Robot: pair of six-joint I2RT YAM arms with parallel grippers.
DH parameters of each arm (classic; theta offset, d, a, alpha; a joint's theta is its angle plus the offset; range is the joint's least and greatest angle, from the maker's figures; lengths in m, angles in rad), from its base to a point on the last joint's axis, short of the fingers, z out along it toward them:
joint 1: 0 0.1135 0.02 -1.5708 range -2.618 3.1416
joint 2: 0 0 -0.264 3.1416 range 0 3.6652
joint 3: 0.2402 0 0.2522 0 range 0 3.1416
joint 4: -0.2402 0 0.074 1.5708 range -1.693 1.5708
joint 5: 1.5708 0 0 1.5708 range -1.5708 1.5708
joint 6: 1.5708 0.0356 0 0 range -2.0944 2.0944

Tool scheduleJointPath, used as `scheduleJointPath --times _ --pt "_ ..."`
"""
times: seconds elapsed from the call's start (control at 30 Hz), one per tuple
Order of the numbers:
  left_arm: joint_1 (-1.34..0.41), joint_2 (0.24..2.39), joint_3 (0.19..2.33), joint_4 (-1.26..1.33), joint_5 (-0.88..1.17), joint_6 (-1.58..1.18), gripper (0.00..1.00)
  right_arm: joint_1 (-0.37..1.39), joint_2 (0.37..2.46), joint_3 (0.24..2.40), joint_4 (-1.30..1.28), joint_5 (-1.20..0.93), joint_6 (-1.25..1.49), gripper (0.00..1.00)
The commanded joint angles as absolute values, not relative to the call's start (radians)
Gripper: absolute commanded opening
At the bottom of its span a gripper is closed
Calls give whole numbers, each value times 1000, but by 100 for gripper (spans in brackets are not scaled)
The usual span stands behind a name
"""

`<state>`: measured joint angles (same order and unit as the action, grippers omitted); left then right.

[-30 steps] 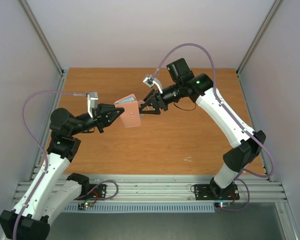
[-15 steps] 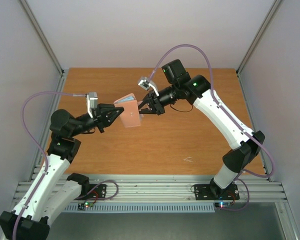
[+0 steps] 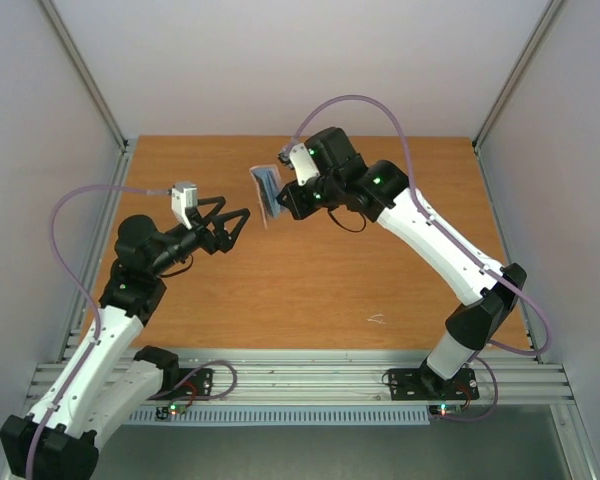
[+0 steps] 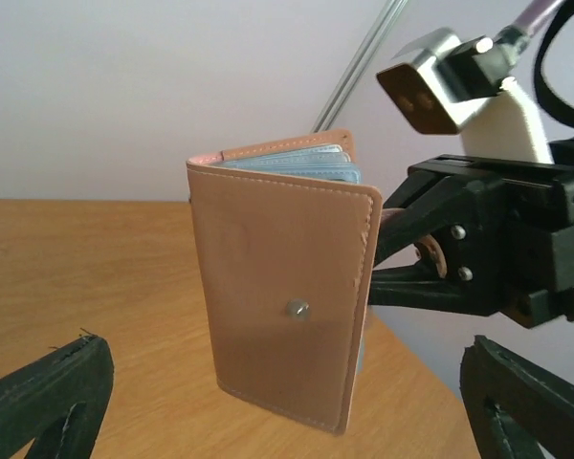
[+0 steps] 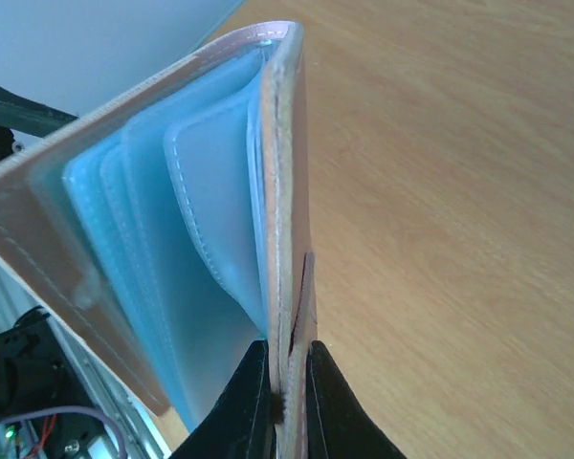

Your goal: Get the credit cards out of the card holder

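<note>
The card holder [image 3: 267, 192] hangs in the air over the back of the table, taupe outside and partly fanned open. My right gripper [image 3: 283, 200] is shut on the edge of one cover [image 5: 292, 191]. In the right wrist view, that gripper [image 5: 287, 387] pinches the cover and a thin strap, and light blue pockets [image 5: 163, 220] spread to the left. The credit cards are hidden; I cannot make out any in the pockets. My left gripper [image 3: 236, 211] stands wide open, just left of the holder and apart from it. From the left wrist, the closed taupe cover with its snap [image 4: 282, 296] faces me between the fingers [image 4: 48, 392].
The orange-brown wooden table [image 3: 310, 280] is walled by grey panels left, right and behind, with metal posts at the back corners. A tiny pale scrap [image 3: 377, 320] lies on the table near the front right. An aluminium rail [image 3: 300, 380] runs along the near edge.
My left gripper let go of the card holder, opened wide and drew back a little. My right gripper closed on the holder and carried it toward the back, turning it edge-on.
</note>
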<state>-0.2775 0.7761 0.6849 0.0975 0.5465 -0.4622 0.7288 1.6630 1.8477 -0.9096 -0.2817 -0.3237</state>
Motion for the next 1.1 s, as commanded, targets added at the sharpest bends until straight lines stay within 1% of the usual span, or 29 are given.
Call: scheduleJointPath --times 0.0,0.1,0.23,0.27,0.33,0.4,0.47,0.57,0.73,0.87,0.97,1.03,1.07 --pt "-283 791 680 109 567 -430 99 781 1630 1896 -859 -103 -273 1" --pt "-285 798 680 122 579 -422 99 790 1634 1913 -858 -108 -263 1" --pt "-288 801 683 122 571 -420 99 807 1645 1922 -834 -185 -281 1" --pt "-287 800 683 117 548 -429 96 807 1641 1915 -821 -208 -284 1" --pt "-281 788 677 119 508 -458 78 806 1625 1893 -787 -242 -291 1" --pt "-273 778 666 156 521 -482 61 800 1612 1876 -766 -274 -301 1" --pt "-269 770 658 202 561 -504 49 790 1607 1873 -764 -307 -310 1" --pt "-263 764 660 239 595 -530 41 762 1595 1855 -758 -387 -317 1" --pt "-230 751 661 247 599 -560 27 701 1561 1811 -726 -585 -337 1" --pt "-202 746 660 281 693 -564 21 683 1556 1811 -753 -668 -373 1" --pt "-195 743 661 293 737 -567 14 677 1560 1813 -769 -708 -394 1" --pt "-192 743 664 298 755 -576 2 674 1563 1813 -779 -716 -403 1" --pt "-193 744 666 296 761 -576 0 672 1565 1811 -779 -721 -403 1"
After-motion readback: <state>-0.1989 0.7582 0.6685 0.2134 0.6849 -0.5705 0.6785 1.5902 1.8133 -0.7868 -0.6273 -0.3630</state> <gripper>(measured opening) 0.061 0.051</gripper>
